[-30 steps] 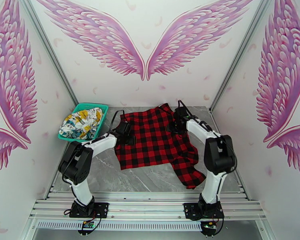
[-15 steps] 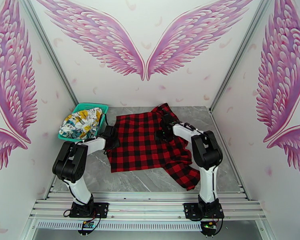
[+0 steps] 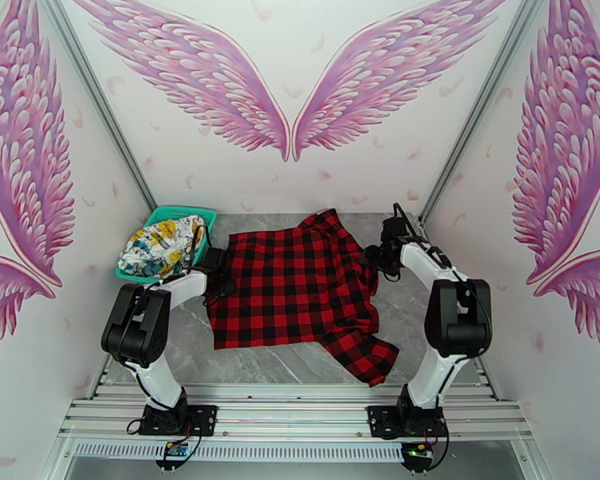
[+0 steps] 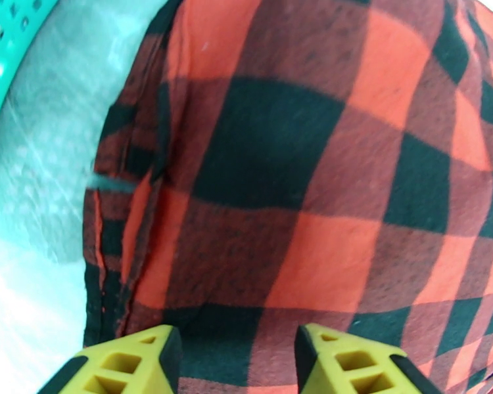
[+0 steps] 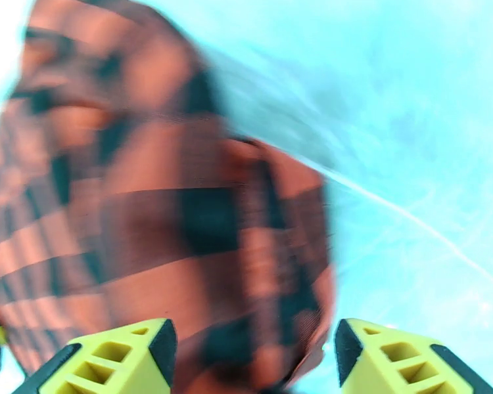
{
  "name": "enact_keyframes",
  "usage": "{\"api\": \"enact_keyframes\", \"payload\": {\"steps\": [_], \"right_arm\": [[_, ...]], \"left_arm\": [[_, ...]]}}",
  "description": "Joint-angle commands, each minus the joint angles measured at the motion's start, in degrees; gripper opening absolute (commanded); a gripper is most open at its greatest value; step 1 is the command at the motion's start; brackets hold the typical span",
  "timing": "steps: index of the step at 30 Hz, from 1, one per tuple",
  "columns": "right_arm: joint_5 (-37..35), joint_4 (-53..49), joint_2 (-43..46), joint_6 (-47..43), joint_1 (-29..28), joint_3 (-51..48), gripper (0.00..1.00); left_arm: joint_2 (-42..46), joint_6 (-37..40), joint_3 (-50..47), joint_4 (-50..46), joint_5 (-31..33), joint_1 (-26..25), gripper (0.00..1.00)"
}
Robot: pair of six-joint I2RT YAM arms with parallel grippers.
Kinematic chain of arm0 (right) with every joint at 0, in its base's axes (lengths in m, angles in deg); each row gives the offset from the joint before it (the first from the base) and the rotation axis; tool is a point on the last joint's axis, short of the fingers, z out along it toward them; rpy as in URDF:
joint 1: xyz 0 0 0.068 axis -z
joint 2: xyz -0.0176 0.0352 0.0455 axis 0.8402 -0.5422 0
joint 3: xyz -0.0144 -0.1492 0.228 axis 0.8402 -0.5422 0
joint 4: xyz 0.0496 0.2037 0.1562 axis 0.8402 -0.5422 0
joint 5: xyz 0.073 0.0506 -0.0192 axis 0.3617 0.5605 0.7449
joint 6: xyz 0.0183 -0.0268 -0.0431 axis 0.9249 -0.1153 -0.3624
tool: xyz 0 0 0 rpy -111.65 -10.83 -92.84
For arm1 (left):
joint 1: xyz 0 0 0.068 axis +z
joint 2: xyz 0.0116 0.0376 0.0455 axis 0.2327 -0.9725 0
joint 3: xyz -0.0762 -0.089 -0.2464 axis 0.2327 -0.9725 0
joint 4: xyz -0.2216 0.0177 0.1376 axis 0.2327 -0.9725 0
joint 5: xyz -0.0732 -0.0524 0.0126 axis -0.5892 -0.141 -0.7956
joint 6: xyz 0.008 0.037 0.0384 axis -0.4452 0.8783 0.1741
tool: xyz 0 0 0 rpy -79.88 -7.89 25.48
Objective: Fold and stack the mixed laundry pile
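Observation:
The red-and-black plaid garment (image 3: 292, 286) lies spread flat on the grey table, one sleeve trailing toward the near right; no lettering shows on it. My left gripper (image 3: 218, 275) sits at its left edge. In the left wrist view the yellow fingers (image 4: 125, 362) stand apart over the plaid cloth (image 4: 279, 192), so the left gripper (image 4: 233, 362) is open. My right gripper (image 3: 378, 256) is at the garment's far right edge. Blurred, it (image 5: 253, 362) is open wide above a bunched fold of plaid (image 5: 148, 224). The white cartoon-print garment (image 3: 160, 246) lies crumpled in the basket.
The teal mesh basket (image 3: 180, 210) stands at the far left of the table, close to my left gripper; its wall (image 4: 3, 34) shows at the wrist view's corner. Bare marble table (image 3: 276, 362) runs along the near side. Metal frame posts flank the table.
The plaid garment has shifted left and spread wider and flatter. My right gripper swung from over the cloth out to its far right edge. The left gripper drew back toward the basket.

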Motion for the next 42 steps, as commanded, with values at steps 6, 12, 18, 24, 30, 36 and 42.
{"api": "enact_keyframes", "payload": {"steps": [6,12,18,24,30,36,42], "right_arm": [[0.04,-4.48,-10.48,-1.39,0.15,11.70,0.17],[-11.73,-10.07,-2.33,-4.51,0.38,15.69,0.03],[-22.01,-10.87,5.89,-4.57,0.36,4.40,0.07],[-35.48,-14.24,4.81,-4.85,0.27,-0.77,0.55],[-24.32,-11.85,6.72,-5.59,-1.35,3.96,0.60],[-5.94,-5.55,-2.33,-5.28,-6.71,15.01,0.56],[-0.48,-8.32,-20.94,-1.44,-7.36,33.33,0.46]], "left_arm": [[-1.02,-0.43,2.44,0.33,-2.47,-1.89,0.52],[-3.55,-2.32,3.29,2.05,-3.02,-2.67,0.52],[-4.56,-2.83,3.73,2.69,-3.20,-2.84,0.52],[-4.09,-1.04,5.00,0.57,-2.76,-2.80,0.52],[-4.58,2.17,9.48,-0.94,-3.75,-3.68,0.53],[-11.43,1.44,19.54,-0.73,-4.47,-4.12,0.53],[-21.08,-2.32,29.85,-3.51,-2.17,-2.21,0.51]]}}
